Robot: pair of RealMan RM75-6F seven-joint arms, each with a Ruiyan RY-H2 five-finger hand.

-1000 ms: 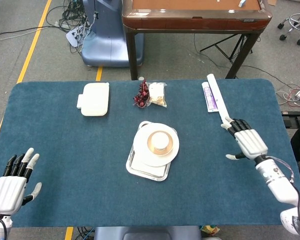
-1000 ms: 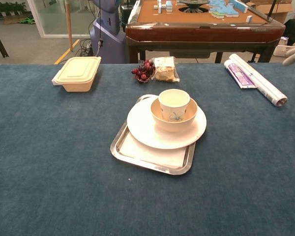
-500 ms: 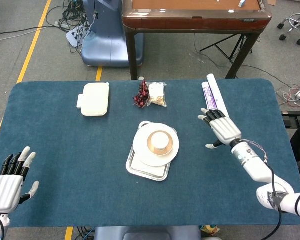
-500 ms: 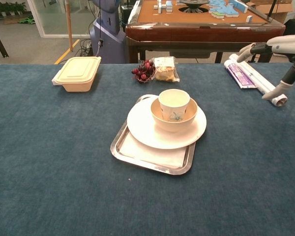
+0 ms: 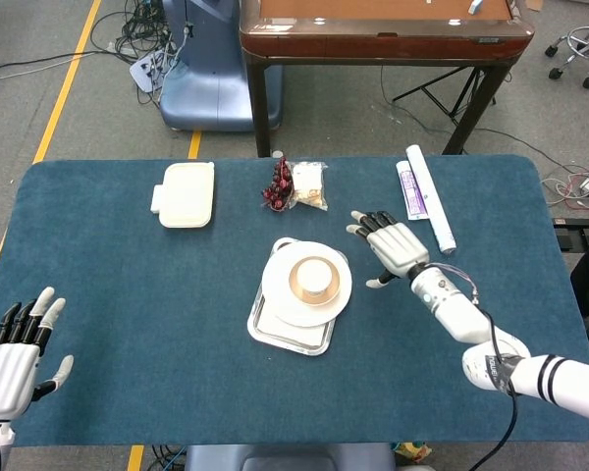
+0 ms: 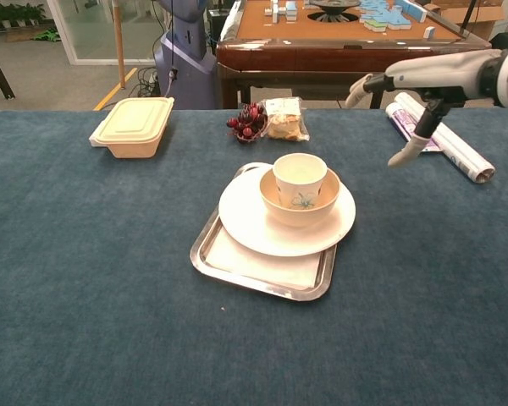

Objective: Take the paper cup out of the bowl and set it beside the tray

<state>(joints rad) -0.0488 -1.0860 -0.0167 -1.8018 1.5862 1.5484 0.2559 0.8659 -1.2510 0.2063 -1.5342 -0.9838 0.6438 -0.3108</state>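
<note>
The paper cup [image 6: 300, 178] stands upright in the bowl [image 6: 300, 205], which sits on a white plate [image 6: 262, 227] over the steel tray [image 6: 237, 269] near the middle of the desk [image 5: 157, 294]. The right hand [image 5: 395, 246] hangs above the desk just to the right of the plate, its fingers [image 5: 365, 222] spread apart and holding nothing, not touching the cup. The left hand [image 5: 12, 358] is at the desk's near left corner, fingers likewise spread and empty. Toward the far edge lie a cream lidded box [image 5: 186, 193] on the left, a bunch of dark grapes [image 5: 277, 186] beside a bagged snack [image 5: 308, 185] at the middle, and a rolled paper tube [image 5: 429, 201] on the right
</note>
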